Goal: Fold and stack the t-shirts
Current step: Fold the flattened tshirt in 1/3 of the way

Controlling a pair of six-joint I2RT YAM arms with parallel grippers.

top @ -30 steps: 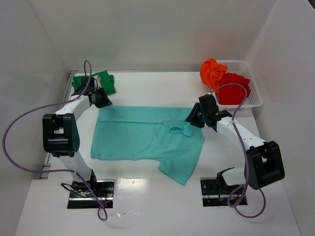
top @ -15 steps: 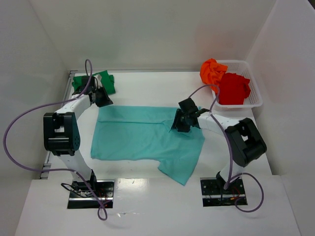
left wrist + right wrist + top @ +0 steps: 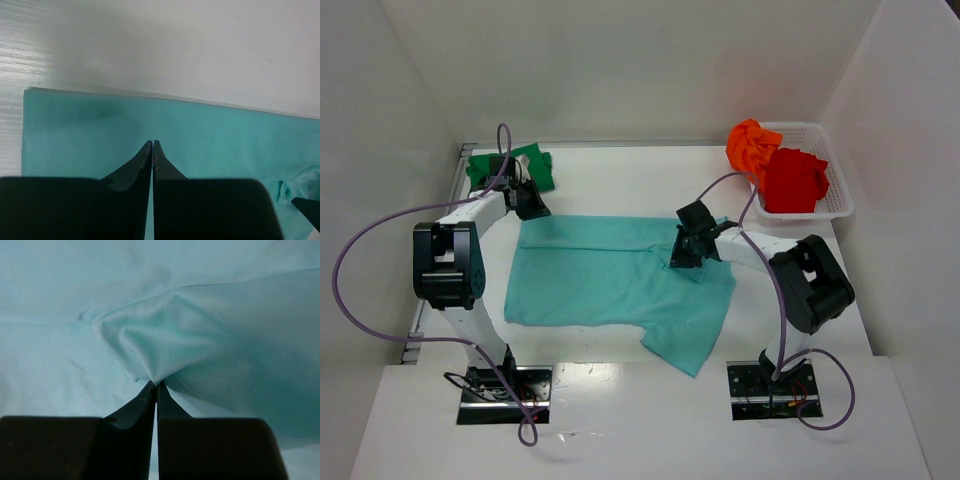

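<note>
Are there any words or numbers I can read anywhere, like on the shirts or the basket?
None: there is no word, number, brand or sign to read in any view.
The light teal t-shirt, dark green t-shirt, orange t-shirt, red t-shirt and white basket are all plain.

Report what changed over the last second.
The right gripper moved left onto the light teal shirt and closed, pinching a fold of it. The left gripper, green shirt, orange shirt, red shirt and basket stayed put.
</note>
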